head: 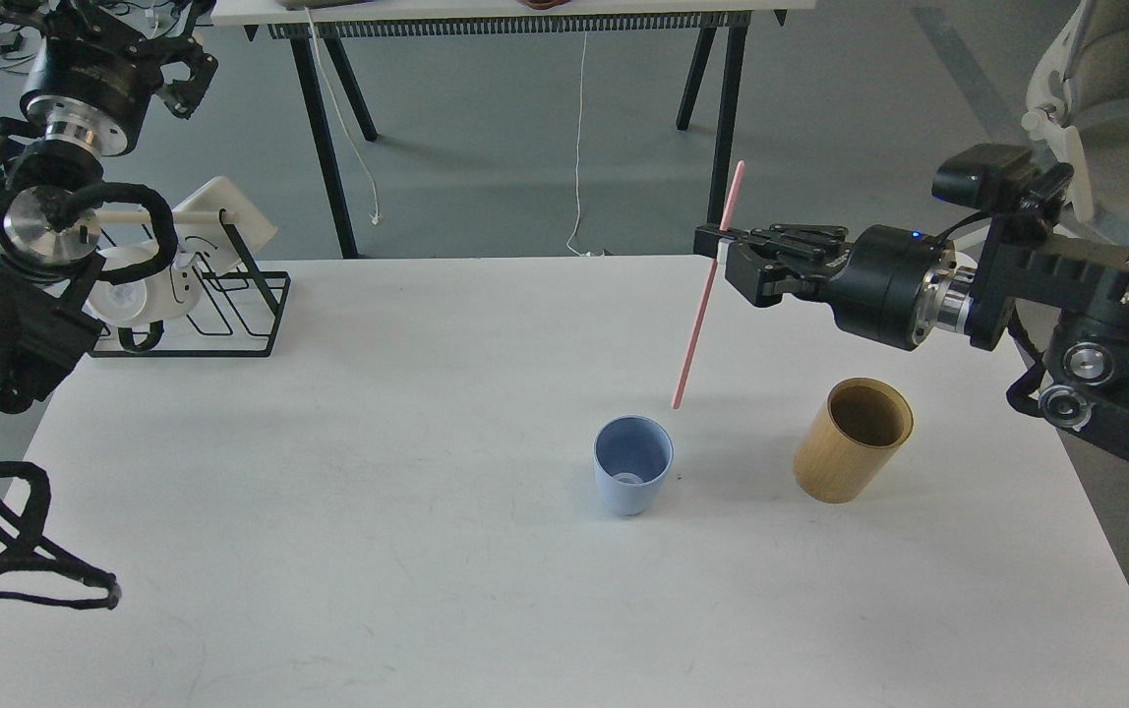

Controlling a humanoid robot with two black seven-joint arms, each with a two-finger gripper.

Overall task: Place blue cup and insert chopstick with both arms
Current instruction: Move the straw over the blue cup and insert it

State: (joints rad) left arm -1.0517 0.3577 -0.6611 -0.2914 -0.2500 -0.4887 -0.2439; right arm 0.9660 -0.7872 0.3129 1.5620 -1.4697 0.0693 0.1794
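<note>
The left claw (pixel 181 74) hangs high at the far left above the wire rack (pixel 220 305), holding nothing; whether its fingers are parted I cannot tell. The blue cup (pixel 632 477) stands upright mid-table (pixel 328 492), mouth up. The chopstick (pixel 709 287), tilted, hangs with its lower tip just above and behind the cup's rim, clamped in the right claw (pixel 722 258). Best to bring the tip over the opening, straighten the chopstick, then lower gently. The tan holder (pixel 853 440) stands beside.
</note>
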